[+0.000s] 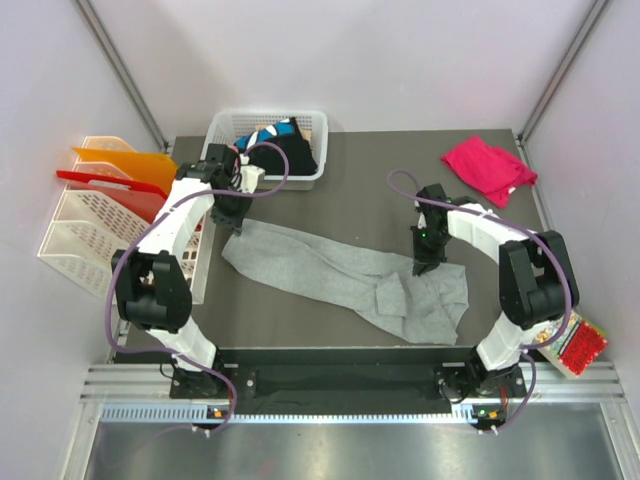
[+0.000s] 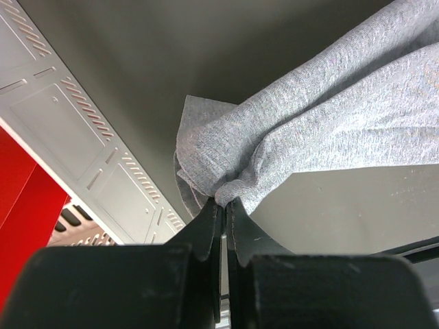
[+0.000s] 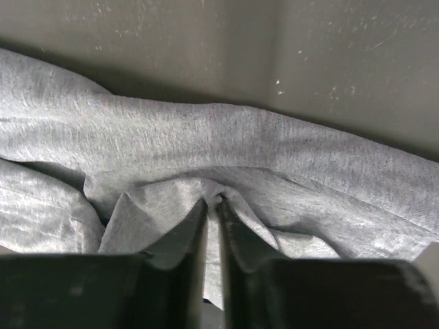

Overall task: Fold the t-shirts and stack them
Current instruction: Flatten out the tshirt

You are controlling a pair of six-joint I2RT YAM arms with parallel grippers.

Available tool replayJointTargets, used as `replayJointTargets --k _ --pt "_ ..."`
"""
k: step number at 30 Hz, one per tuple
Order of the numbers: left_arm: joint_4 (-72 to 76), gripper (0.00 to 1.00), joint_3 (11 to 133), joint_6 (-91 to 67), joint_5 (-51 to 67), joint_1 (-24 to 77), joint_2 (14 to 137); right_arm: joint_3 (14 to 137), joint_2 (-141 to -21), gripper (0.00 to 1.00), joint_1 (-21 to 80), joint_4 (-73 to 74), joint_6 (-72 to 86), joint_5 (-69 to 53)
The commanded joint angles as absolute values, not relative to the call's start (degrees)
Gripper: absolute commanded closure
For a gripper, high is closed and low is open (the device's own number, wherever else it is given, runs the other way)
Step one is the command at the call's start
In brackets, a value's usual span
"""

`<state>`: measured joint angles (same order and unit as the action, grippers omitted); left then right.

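A dark grey-brown table (image 1: 380,195) fills the cell, its top matt and faintly scuffed and speckled in the right wrist view. Pale lilac walls (image 1: 350,50) close it in on three sides.

The grey t-shirt (image 1: 330,275) lies crumpled and drawn out in a long diagonal band across the middle of the table. The left gripper (image 1: 232,215) is at its far-left end. Its jaws are pressed together on a bunched corner of the cloth, which spreads out from the tips in the left wrist view. The right gripper (image 1: 425,262) is over the shirt's near-right part, where the fabric is heaped in folds. Its jaws are narrow and pinch a small ridge of the grey cloth.

Beyond the shirt's left end stands a white basket (image 1: 225,125) holding black t-shirts (image 1: 292,152) with blue-white patches. A pink t-shirt (image 1: 488,168) lies heaped well beyond the shirt's right end, at the table's far corner. Left of the shirt, on the table along its left edge, sits a white file rack (image 1: 75,240) with orange and red dividers. A red snack packet (image 1: 582,345) lies to its near right, beside the right arm's base. A metal rail (image 1: 350,385) runs along the table edge nearer than the shirt.
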<state>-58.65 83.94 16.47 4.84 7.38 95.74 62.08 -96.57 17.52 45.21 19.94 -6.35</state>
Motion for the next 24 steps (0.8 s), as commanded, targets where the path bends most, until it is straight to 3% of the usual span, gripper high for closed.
replayJointTargets --k 1,10,14,23,24 --pt "-57.2 1.0 84.4 17.0 4.3 6.9 94.6 63.4 -95.3 0.99 17.8 44.7 19.8 -7.2" --pt "-56.6 1.0 83.9 16.6 4.8 6.9 94.7 68.3 -88.0 1.0 18.1 52.4 20.1 -8.5" --pt "-56.3 1.0 83.6 17.3 3.6 6.9 94.7 66.5 -78.3 1.0 21.4 60.3 20.4 -11.9" --pt "-57.6 1.0 86.4 19.2 2.7 6.6 97.1 46.5 -49.1 1.0 35.3 75.1 33.9 -30.9" --pt "-58.2 1.0 87.1 19.4 2.5 6.6 97.8 45.0 -46.2 0.95 36.4 75.7 37.7 -32.9"
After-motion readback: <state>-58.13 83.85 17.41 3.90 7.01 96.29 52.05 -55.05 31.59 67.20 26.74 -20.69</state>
